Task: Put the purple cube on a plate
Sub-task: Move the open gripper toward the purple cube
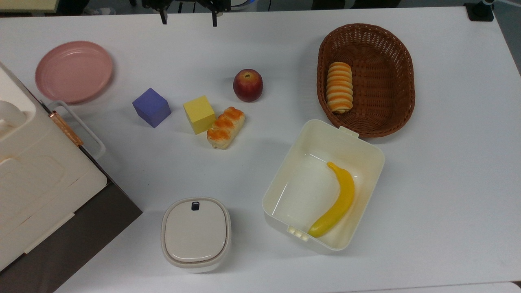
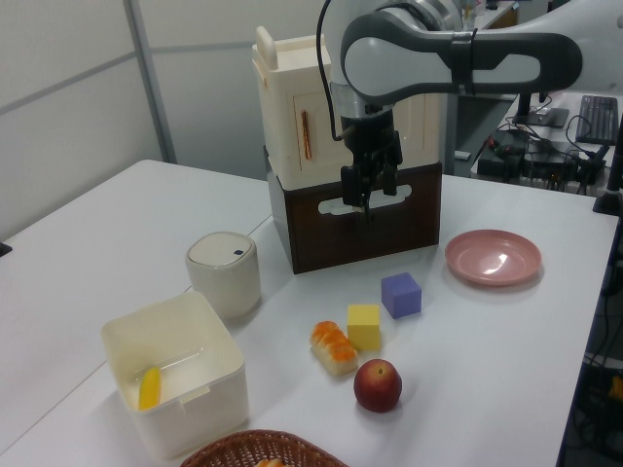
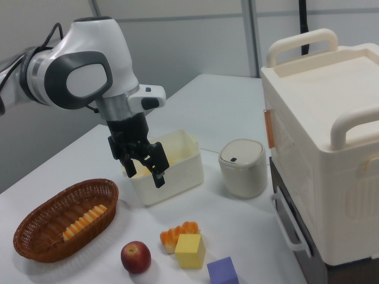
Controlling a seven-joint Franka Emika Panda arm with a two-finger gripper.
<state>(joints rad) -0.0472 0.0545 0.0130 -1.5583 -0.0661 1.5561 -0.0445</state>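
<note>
The gripper (image 1: 189, 18) hangs at the top edge of the top view, fingers spread wide and holding nothing, raised well above the table (image 1: 439, 195). The purple cube (image 1: 151, 107) lies below and slightly left of it in the frame, just beside the yellow cube (image 1: 198, 114). The pink plate (image 1: 73, 71) sits bare at the upper left, near the cube.

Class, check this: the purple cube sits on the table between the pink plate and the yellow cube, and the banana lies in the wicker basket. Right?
Not quite. The banana lies in the open white box, as the top view shows; the wicker basket holds bread. The purple cube does sit between the pink plate and the yellow cube.
</note>
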